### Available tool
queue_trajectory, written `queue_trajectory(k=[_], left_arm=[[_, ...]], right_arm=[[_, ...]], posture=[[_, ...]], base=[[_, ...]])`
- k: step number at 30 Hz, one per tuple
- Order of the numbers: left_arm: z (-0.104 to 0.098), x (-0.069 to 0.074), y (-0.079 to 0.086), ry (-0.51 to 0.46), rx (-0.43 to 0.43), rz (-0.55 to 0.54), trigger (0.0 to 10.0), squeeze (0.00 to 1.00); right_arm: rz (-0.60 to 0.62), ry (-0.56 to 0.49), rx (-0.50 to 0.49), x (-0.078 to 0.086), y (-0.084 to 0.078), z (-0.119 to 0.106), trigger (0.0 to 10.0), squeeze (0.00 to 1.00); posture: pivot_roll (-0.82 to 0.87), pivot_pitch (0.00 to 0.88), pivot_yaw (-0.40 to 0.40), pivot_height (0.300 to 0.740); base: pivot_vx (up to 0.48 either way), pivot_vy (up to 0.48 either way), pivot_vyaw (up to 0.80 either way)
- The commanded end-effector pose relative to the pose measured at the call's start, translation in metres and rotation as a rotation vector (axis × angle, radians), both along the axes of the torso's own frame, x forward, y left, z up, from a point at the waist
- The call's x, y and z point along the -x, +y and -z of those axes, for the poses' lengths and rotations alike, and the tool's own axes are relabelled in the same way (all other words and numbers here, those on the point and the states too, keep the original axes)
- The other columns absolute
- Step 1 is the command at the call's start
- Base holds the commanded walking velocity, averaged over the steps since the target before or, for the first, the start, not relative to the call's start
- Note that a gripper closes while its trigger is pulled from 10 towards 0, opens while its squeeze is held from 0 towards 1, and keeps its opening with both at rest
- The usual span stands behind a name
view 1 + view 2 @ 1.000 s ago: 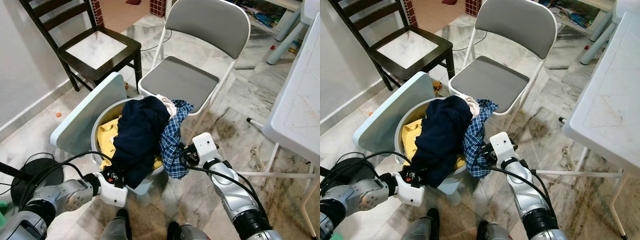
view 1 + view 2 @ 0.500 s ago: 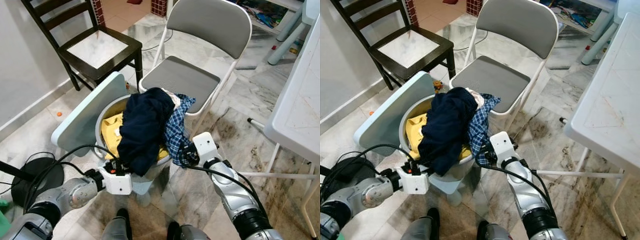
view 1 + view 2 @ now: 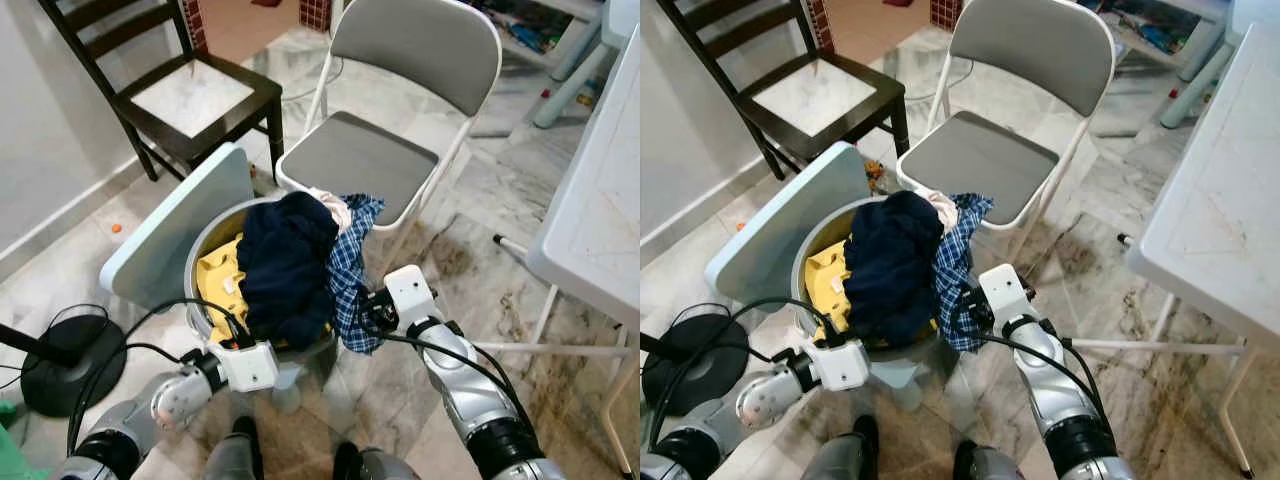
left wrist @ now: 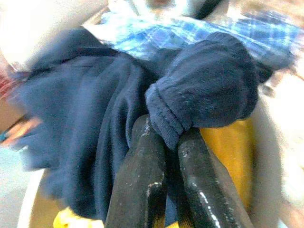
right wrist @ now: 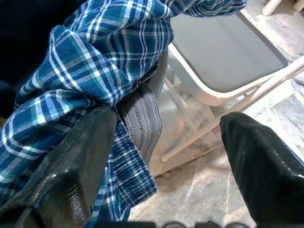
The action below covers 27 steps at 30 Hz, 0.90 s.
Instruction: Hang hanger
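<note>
A round laundry basket (image 3: 203, 243) with a pale blue lid (image 3: 170, 232) leaning on its left holds a yellow cloth (image 3: 217, 283), a navy garment (image 3: 287, 262) and a blue plaid shirt (image 3: 351, 285) draped over its right rim. My left gripper (image 4: 164, 130) is at the basket's front rim (image 3: 243, 342), shut on the navy garment's ribbed cuff (image 4: 199, 95). My right gripper (image 5: 166, 121) stands open beside the hanging plaid shirt (image 5: 99, 71), whose cloth rests against one finger (image 5: 76, 161).
A grey folding chair (image 3: 362, 160) stands just behind the basket, and a dark wooden chair (image 3: 190, 95) at the back left. A white table (image 3: 600, 215) runs along the right. A black round base (image 3: 68, 362) with cables lies on the marble floor at the left.
My left gripper has moved right and up along the basket's front, and the navy garment's hanging hem has been lifted toward the rim. My right gripper has stayed by the plaid shirt.
</note>
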State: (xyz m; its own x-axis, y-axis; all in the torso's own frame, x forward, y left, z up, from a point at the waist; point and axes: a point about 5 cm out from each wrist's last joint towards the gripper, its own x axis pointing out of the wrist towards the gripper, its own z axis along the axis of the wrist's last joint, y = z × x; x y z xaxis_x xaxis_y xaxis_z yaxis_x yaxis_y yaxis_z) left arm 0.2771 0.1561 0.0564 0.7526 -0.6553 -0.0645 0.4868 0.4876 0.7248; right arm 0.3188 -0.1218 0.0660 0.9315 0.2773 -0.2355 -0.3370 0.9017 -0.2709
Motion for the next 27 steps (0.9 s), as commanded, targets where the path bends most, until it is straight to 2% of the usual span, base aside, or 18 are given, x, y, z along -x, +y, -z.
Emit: queue_trajectory(k=[1,2,3,4,7,8,9,13,14,18,21,24,26,27], left_arm=[[-0.012,-0.006,0.008,-0.019,0.130,-0.116,0.0,0.00],[-0.017,-0.008,0.011,-0.026,0.176,-0.155,0.0,0.00],[-0.017,-0.008,0.011,-0.026,0.176,-0.155,0.0,0.00],[-0.022,-0.012,0.013,-0.030,0.231,-0.201,0.0,0.00],[-0.043,-0.024,0.026,-0.026,0.499,-0.384,0.0,0.00],[-0.043,-0.024,0.026,-0.026,0.499,-0.384,0.0,0.00],[-0.051,-0.027,0.030,-0.012,0.603,-0.431,0.0,0.00],[-0.054,-0.029,0.033,0.052,0.745,-0.475,0.0,0.00],[-0.053,-0.030,0.034,0.090,0.806,-0.492,0.0,0.00],[-0.054,-0.031,0.036,0.178,0.921,-0.509,0.0,0.00],[-0.056,-0.032,0.033,0.196,0.949,-0.500,0.0,0.00],[-0.063,-0.035,0.024,0.217,0.979,-0.453,0.0,0.00],[-0.076,-0.038,0.013,0.239,1.035,-0.369,0.0,0.00],[-0.076,-0.038,0.013,0.239,1.035,-0.369,0.0,0.00]], right_arm=[[0.009,0.034,0.015,0.004,-0.006,0.008,10.0,0.00],[0.009,0.034,0.016,0.004,-0.007,0.008,10.0,0.00],[0.009,0.034,0.016,0.004,-0.007,0.008,10.0,0.00],[0.008,0.034,0.016,0.004,-0.007,0.008,10.0,0.00],[0.000,0.033,0.019,0.002,-0.006,0.007,10.0,0.00],[0.000,0.033,0.019,0.002,-0.006,0.007,10.0,0.00],[-0.009,0.030,0.018,0.001,-0.004,0.006,10.0,0.00],[-0.024,0.027,0.018,0.000,-0.001,0.005,10.0,0.00],[-0.031,0.027,0.018,0.000,0.000,0.005,10.0,0.00],[-0.043,0.031,0.022,0.003,0.003,0.007,10.0,0.00],[-0.044,0.032,0.022,0.004,0.002,0.008,10.0,0.00],[-0.045,0.031,0.022,0.004,0.001,0.008,10.0,0.00],[-0.041,0.013,0.010,0.002,-0.001,0.004,10.0,0.00],[-0.041,0.013,0.010,0.002,-0.001,0.004,10.0,0.00]], posture=[[0.15,0.266,-0.086,0.740],[0.15,0.266,-0.086,0.740],[0.15,0.266,-0.086,0.740],[0.15,0.265,-0.091,0.740],[0.17,0.266,-0.103,0.740],[0.17,0.266,-0.103,0.740],[0.18,0.268,-0.108,0.740],[0.18,0.276,-0.113,0.740],[0.18,0.282,-0.114,0.740],[0.18,0.288,-0.116,0.740],[0.18,0.287,-0.115,0.740],[0.17,0.285,-0.115,0.740],[0.17,0.277,-0.114,0.740],[0.17,0.277,-0.114,0.740]], base=[[0.000,0.000,0.00],[0.000,0.000,0.00],[0.000,0.000,0.00],[0.000,0.000,0.00],[0.000,0.000,0.00],[0.000,0.000,0.00],[0.000,0.000,0.00],[0.000,0.000,0.00],[0.000,0.000,0.00],[0.000,0.000,0.00],[0.000,0.000,0.00],[0.000,0.000,0.00],[0.000,0.000,0.00],[0.000,0.000,0.00]])
